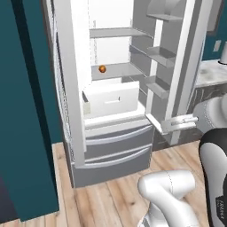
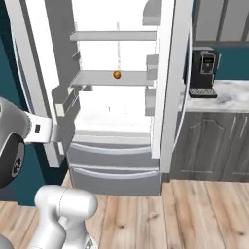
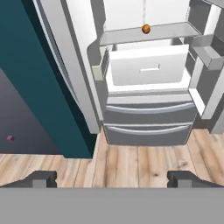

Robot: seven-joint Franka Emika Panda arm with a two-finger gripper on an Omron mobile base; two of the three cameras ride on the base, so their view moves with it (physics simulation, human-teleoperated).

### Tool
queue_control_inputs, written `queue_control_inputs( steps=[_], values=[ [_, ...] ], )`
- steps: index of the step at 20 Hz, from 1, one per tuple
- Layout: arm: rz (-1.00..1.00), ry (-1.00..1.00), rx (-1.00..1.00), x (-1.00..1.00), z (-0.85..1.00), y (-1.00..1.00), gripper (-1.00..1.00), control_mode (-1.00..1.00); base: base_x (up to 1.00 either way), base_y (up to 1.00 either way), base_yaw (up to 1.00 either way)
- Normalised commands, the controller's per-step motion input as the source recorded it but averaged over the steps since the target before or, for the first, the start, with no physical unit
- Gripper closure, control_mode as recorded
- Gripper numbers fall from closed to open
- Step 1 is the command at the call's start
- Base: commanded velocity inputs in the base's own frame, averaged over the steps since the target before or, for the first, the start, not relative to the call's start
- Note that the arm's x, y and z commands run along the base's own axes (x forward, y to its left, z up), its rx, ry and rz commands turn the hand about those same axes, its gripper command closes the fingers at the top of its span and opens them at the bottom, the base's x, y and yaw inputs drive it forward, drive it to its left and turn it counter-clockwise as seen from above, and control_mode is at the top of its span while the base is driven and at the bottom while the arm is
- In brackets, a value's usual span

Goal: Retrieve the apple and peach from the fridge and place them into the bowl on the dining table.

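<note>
the fridge [image 1: 111,111] stands with both upper doors swung wide, its white inside on show, and a white inner drawer [image 1: 113,99] below the shelves pushed in; the two grey bottom drawers [image 1: 117,146] are shut. on the middle shelf [image 1: 117,71] sits one small round orange-brown fruit, which looks like the peach [image 1: 102,68], alone about halfway back on the shelf. i cannot spot the apple on any shelf; it may be hidden in the drawer or behind a door. the claw [image 3: 111,177] hangs back over the wooden floor [image 3: 144,162], well apart from the fridge, jaws spread wide and holding nothing. so the opening looks done, but no fruit is picked up yet; both fetches and both drops into the bowl seem left to do.
</note>
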Motion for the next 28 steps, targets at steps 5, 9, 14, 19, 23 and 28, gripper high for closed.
queue_control_inputs(
  steps=[5,9,14,19,23,28],
  values=[
    [0.0,0.0,0.0,0.0,0.0,0.0,-1.0,1.0,0.37,-0.13,0.29],
    [0.0,0.0,0.0,0.0,0.0,0.0,-1.0,1.0,0.22,-0.29,0.23],
    [0.0,0.0,0.0,0.0,0.0,0.0,-1.0,1.0,0.08,-0.34,0.18],
    [0.0,0.0,0.0,0.0,0.0,0.0,-1.0,1.0,0.0,-0.4,0.09],
    [0.0,0.0,0.0,0.0,0.0,0.0,-1.0,1.0,0.0,-0.4,0.05],
    [0.0,0.0,0.0,0.0,0.0,0.0,-1.0,1.0,0.14,-0.12,0.03]
  ],
)
